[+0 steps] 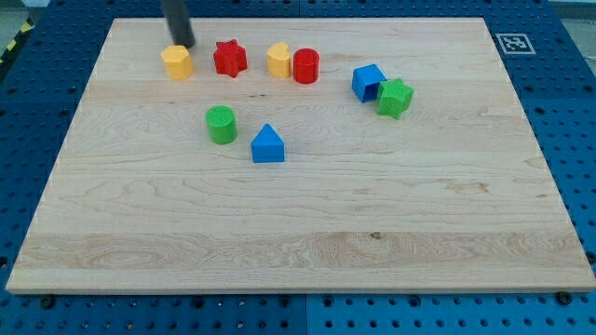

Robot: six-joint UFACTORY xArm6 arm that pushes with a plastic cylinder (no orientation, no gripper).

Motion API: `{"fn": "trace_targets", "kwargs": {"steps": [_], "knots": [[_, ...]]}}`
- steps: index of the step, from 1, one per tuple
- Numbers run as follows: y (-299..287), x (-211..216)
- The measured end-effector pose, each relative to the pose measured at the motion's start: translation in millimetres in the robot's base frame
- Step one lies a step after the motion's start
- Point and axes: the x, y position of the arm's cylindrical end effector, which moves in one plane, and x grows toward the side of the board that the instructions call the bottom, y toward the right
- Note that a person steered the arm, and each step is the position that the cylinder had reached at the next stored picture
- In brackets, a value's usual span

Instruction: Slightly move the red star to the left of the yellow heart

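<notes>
Upper left of frame: my tip (185, 45), a bare rod with no jaws, stands just above the yellow block (176, 62); the red star (229, 58) lies right of it, the yellow heart (278, 60) beyond.

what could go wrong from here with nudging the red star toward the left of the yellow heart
1. My tip sits just above the yellow hexagon-like block, at the view's top left. Sweeping the red star too far left could knock that block.
2. The yellow heart touches the red cylinder; overshooting the star could shove both rightward.
3. All these sit near the board's top edge, so an off-centre push might slide the star toward it.
</notes>
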Motion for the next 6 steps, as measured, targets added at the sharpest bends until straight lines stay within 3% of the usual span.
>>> {"fn": "trace_targets", "kwargs": {"steps": [2, 4, 6], "knots": [[52, 4], [60, 19], [110, 0]]}}
